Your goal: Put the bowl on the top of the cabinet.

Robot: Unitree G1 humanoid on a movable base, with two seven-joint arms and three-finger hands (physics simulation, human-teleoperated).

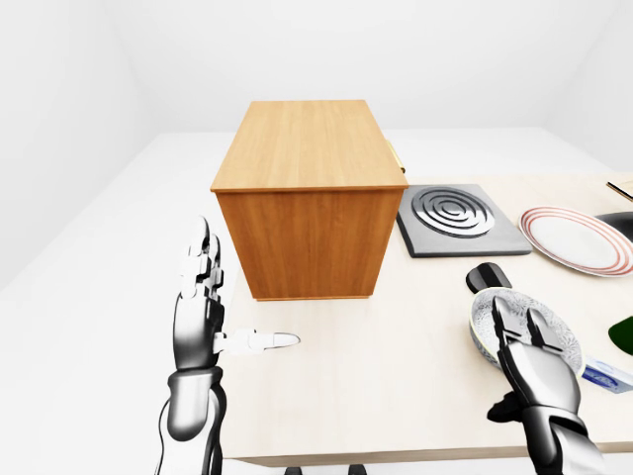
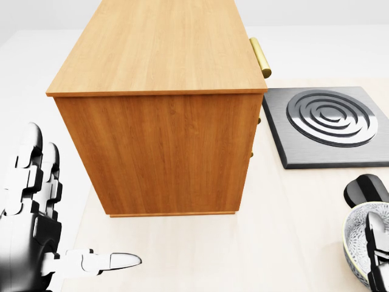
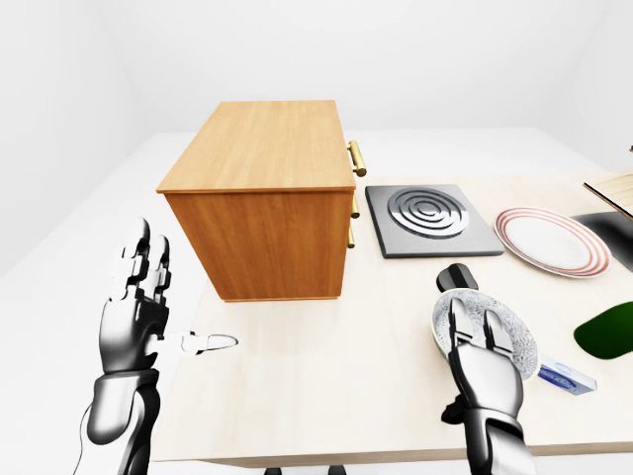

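Note:
The white patterned bowl (image 1: 484, 318) stands on the light table at the lower right of the left-eye view. My right hand (image 1: 524, 341) reaches over it with straight open fingers (image 1: 535, 327) lying across its rim and inside; they are not closed round it. The wooden cabinet (image 1: 307, 148) stands upright on the table at the upper middle, its flat top bare, with brass handles on its right side. My left hand (image 1: 232, 297) is open and empty, fingers up and thumb out, to the lower left of the cabinet.
A grey burner plate (image 1: 460, 220) lies right of the cabinet. A red-rimmed plate (image 1: 579, 240) lies further right. A small black object (image 1: 488, 276) sits just above the bowl. A dark green thing (image 1: 623, 332) and a blue-white packet (image 1: 606, 376) lie at the right edge.

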